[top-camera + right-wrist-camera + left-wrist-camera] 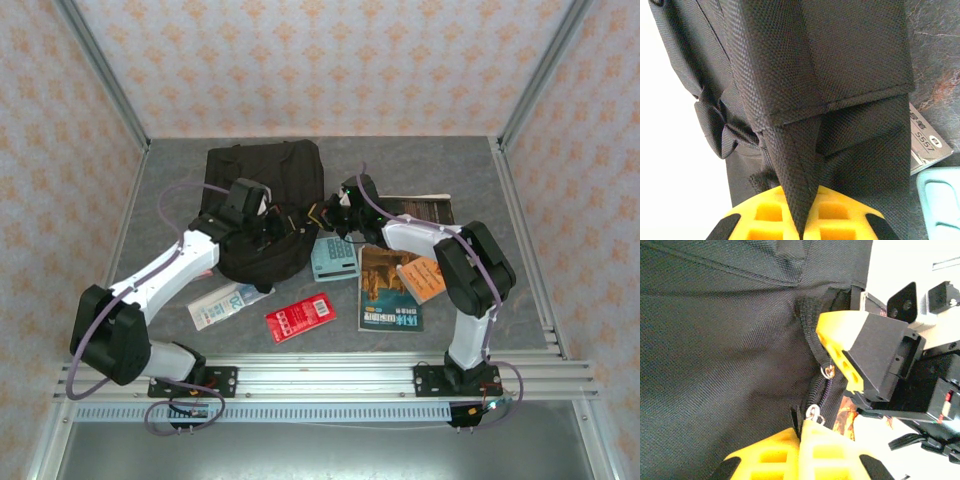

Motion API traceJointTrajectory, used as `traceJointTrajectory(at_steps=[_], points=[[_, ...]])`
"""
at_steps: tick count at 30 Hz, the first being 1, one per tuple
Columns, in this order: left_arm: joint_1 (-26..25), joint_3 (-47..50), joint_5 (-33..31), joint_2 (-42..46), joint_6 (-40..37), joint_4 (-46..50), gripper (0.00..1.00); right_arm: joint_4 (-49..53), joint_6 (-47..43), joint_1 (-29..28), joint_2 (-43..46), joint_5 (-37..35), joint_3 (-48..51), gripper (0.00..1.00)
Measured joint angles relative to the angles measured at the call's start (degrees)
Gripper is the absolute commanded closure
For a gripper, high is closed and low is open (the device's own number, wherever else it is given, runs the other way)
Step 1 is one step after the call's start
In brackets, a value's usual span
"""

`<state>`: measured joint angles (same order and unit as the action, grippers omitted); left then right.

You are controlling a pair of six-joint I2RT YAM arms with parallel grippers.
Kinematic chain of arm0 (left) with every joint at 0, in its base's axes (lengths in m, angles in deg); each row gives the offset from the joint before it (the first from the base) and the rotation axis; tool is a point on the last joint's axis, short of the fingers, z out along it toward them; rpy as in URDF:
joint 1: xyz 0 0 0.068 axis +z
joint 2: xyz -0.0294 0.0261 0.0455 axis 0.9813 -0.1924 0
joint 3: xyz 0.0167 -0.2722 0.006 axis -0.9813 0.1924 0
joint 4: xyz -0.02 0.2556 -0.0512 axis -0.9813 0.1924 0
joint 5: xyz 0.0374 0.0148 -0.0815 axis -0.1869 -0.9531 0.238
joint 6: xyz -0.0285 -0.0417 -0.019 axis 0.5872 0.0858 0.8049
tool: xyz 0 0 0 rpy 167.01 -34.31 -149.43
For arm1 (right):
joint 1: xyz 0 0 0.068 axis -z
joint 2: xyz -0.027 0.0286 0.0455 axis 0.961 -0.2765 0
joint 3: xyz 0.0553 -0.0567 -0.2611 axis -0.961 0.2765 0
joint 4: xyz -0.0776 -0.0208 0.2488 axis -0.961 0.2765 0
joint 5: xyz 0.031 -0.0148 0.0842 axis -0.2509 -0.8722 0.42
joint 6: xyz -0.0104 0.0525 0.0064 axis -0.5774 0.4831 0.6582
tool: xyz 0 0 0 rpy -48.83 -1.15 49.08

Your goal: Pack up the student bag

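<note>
The student bag (262,190), a large black fabric backpack, lies at the back left of the grey table. My left gripper (272,228) is over the bag. In the left wrist view the yellow fingers (801,424) are shut on a black zipper pull tab beside a metal ring (813,412), with the zipper (821,390) running away from them. My right gripper (330,212) is at the bag's right side. Its yellow fingers (801,210) are shut on a fold of the bag's black fabric. The right gripper's finger (840,337) shows close by in the left wrist view.
In front of the bag lie a teal calculator (335,258), a book (388,290), an orange booklet (422,278), a red packet (300,320) and a white-and-teal pack (228,303). A dark flat object (420,208) sits behind the right arm. Metal rails edge the table.
</note>
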<state>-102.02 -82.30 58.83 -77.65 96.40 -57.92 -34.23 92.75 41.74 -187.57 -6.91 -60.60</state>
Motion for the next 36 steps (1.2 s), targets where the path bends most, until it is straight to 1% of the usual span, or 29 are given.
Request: traceJointTrajectory(at_steps=[9,12,14,17,20,23,27,30,31,33,34,35,36], points=[[-0.22,-0.66,-0.39,-0.11,-2.12,-0.15,1.00,-2.32,0.70,0.00,0.00,0.70,0.00,1.00],[-1.38,-2.67,-0.66,-0.55,-4.66,-0.37,1.00,-2.08,0.57,0.04,0.00,0.68,-0.02,1.00],[-3.34,-4.57,-1.46,-0.68,-8.22,0.37,1.00,-1.03,0.20,0.11,0.00,0.68,-0.61,1.00],[-6.93,-8.57,-3.98,-0.83,-15.67,4.39,1.00,1.07,-1.01,0.20,0.00,0.92,-2.97,1.00],[-8.81,-13.46,-5.88,-1.14,-23.50,8.85,1.00,3.23,-2.49,0.42,0.00,1.33,-5.03,1.00],[-9.51,-18.10,-7.52,-1.77,-29.70,11.45,1.00,5.55,-3.78,0.90,0.00,1.49,-5.49,1.00],[-9.49,-21.49,-9.27,-4.68,-34.88,14.45,1.00,8.24,-5.38,1.46,-0.02,1.88,-5.79,1.00],[-9.49,-21.16,-11.02,-6.67,-35.78,16.22,1.00,9.84,-6.49,1.64,-0.02,2.01,-6.38,1.00],[-9.49,-20.52,-11.85,-6.78,-35.50,16.41,0.99,9.92,-6.88,1.66,-0.02,2.01,-6.45,1.00],[-9.49,-19.89,-13.53,-6.69,-33.22,17.00,0.89,10.10,-7.74,1.66,-0.02,1.99,-6.47,1.00],[-9.35,-19.89,-13.88,-6.69,-31.36,17.14,0.78,10.21,-8.15,1.66,-0.02,1.99,-6.47,1.00],[-9.11,-19.82,-13.99,-6.58,-28.83,17.16,0.70,10.23,-8.44,1.66,-0.02,1.99,-6.47,1.00],[-8.92,-19.67,-13.97,-6.36,-26.95,17.22,0.65,10.23,-8.59,1.66,-0.02,1.99,-6.47,1.00]])
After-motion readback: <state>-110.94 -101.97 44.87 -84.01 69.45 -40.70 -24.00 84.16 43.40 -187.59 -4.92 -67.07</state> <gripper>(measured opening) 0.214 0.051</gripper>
